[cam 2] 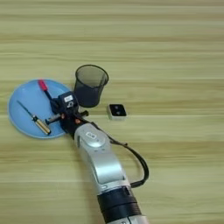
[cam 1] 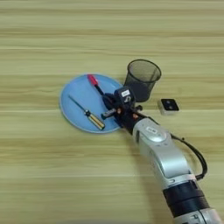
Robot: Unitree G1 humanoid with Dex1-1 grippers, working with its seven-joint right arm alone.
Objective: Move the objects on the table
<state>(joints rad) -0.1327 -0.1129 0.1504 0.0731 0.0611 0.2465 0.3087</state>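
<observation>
- Right gripper [cam 1: 109, 103] sits over the right side of the blue plate [cam 1: 74, 94], right at the black end of the red-handled tool. I cannot tell if it is pinching the tool or not.
- Red-handled tool has its red handle pointing up and left.
- A small screwdriver [cam 1: 87, 113] with a yellow handle lies on the plate, just beside the red-handled tool.
- Pen cup [cam 1: 142, 78] stands upright, just off the plate's right edge. White block [cam 1: 168, 106] lies near it on the table [cam 1: 43, 175].
- To do this step well, I think the red-handled tool should end up resting on the plate, free of the gripper, so the screwdriver is not bumped and the cup is not knocked over.
</observation>
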